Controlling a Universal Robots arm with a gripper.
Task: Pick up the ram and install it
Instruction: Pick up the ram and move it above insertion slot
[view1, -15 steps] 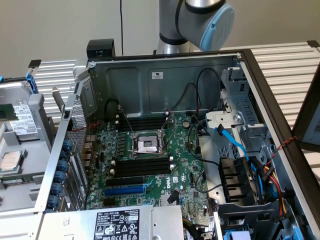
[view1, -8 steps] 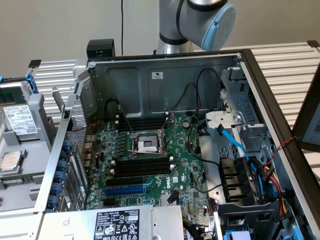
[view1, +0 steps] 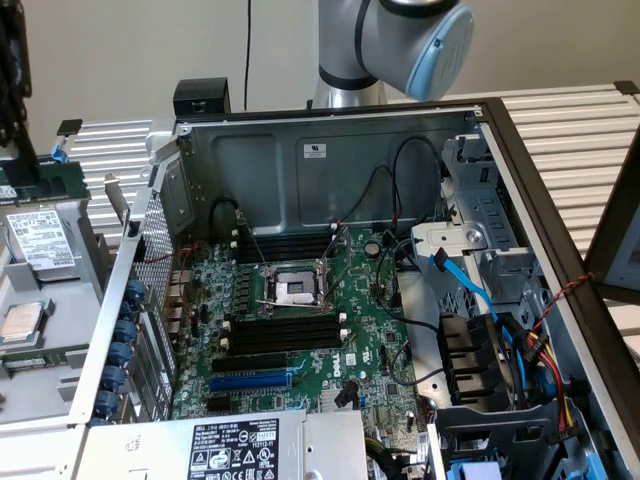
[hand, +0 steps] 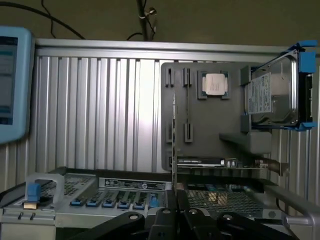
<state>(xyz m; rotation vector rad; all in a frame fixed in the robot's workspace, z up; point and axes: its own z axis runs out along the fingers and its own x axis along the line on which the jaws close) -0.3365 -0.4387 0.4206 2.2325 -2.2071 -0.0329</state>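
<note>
One gripper (hand: 174, 200), fingers clenched on one ram (hand: 173, 135) seen edge-on, one processor (hand: 215, 83) and one hard drive (hand: 274, 97) on gray tray (hand: 210, 120) beyond

Green motherboard (view1: 375, 345); black memory slots (view1: 285, 333); blue slot (view1: 250, 381); ribbed silver tabletop (hand: 90, 110).

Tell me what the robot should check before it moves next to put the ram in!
1. Long black slots on the large green motherboard are empty: ok.
2. Thin green ram stick in the black hand: ok, the hand is shut on it.
3. Where the ram stick lies: in the hand.
4. Grey metal case is open on top: ok.
</note>
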